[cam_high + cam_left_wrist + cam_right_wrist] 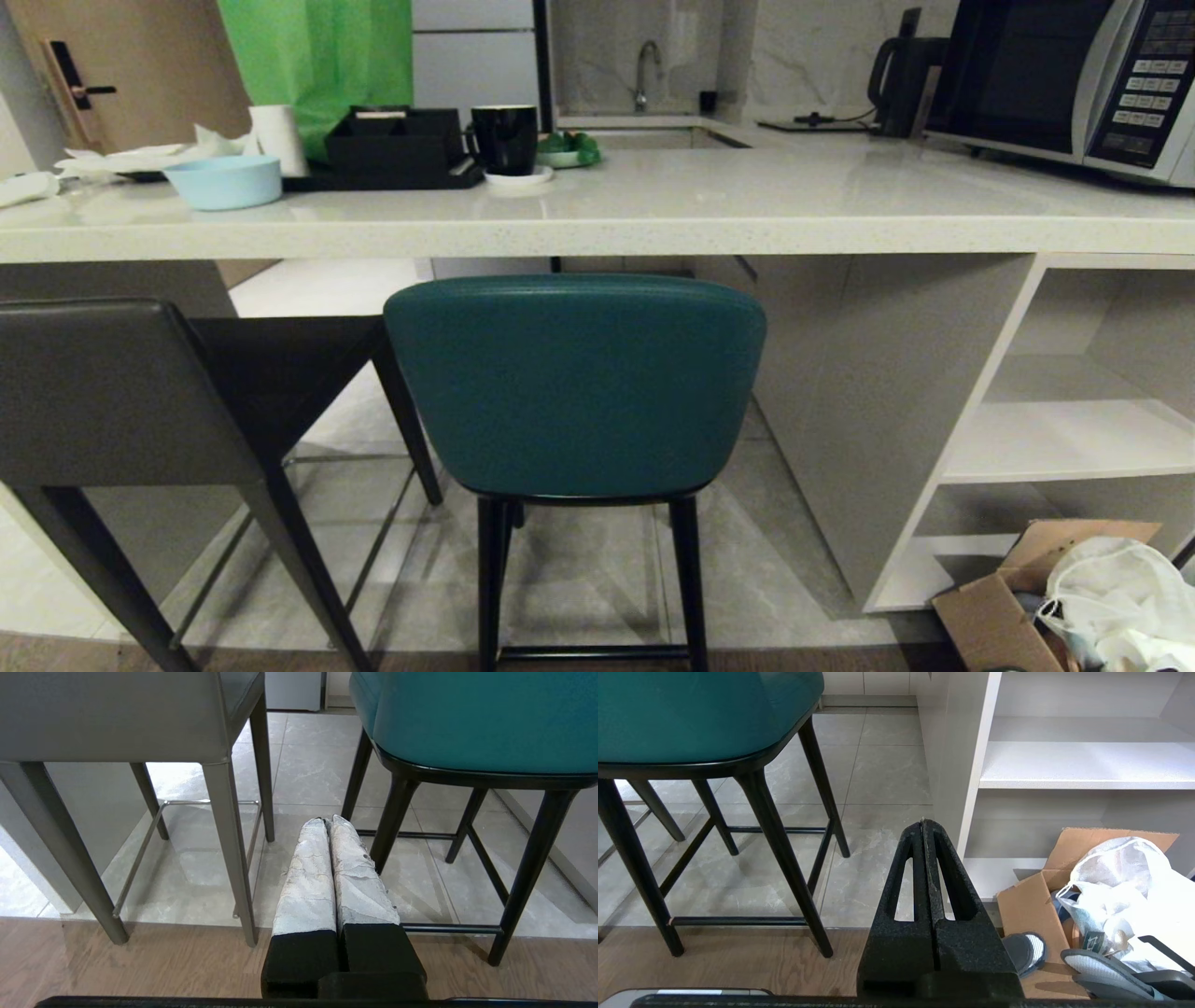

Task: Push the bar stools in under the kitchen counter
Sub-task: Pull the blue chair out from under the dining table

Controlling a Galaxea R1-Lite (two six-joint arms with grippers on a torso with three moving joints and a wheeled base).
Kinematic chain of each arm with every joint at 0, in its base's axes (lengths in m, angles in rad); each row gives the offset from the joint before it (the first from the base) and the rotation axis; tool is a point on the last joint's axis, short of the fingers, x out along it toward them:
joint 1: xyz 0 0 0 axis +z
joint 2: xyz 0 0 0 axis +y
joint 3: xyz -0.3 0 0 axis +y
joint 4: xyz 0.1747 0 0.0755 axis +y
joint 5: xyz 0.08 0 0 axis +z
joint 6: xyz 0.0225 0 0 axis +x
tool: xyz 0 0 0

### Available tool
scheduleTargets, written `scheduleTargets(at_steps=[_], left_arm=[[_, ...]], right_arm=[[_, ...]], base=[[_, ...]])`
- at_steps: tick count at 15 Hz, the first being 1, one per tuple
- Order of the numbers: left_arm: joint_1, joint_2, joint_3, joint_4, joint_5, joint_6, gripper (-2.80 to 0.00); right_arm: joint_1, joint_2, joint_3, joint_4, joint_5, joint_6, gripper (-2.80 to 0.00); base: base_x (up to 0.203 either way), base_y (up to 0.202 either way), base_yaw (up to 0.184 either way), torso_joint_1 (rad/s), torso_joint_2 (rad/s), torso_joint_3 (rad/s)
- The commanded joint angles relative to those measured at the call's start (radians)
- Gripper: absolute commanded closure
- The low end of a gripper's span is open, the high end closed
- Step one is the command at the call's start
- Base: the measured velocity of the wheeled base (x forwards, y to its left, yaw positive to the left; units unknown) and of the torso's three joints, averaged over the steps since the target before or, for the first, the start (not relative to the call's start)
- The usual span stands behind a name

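A teal bar stool (574, 387) with a rounded padded back and thin black legs stands in front of the kitchen counter (653, 219), straight ahead of me. To its left is a dark grey stool (112, 392) with a rectangular back. Both stand with their backs out from the off-white speckled counter edge. Neither arm shows in the head view. My left gripper (327, 821) is shut and empty, hanging low between the legs of the two stools (229, 849). The right gripper (923, 822) is shut and empty, low beside the teal stool's legs (784, 858).
On the counter are a light blue bowl (224, 180), a black tray with a black mug (504, 138), a green bag (317, 56) and a microwave (1064, 75). White open shelving (1064, 439) is at the right. A cardboard box with a white bag (1074, 597) lies on the floor there.
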Motion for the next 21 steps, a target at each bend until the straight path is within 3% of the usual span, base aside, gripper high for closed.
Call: scheduleTargets(at_steps=[1,12,21], left_arm=[[-0.001,0.000,0.003,0.000,0.000,-0.001,0.00],[-0.001,0.000,0.003,0.000,0.000,-0.002,0.00],[-0.001,0.000,0.003,0.000,0.000,-0.003,0.00]], right_arm=[[0.001,0.001,0.000,0.000,0.000,0.000,0.00],[0.001,0.001,0.000,0.000,0.000,0.000,0.00],[0.001,0.001,0.000,0.000,0.000,0.000,0.00]], base=[[0.000,0.000,0.000,0.000,0.00,0.000],[0.006,0.000,0.000,0.001,0.00,0.000],[0.191,0.000,0.002,0.002,0.00,0.004]])
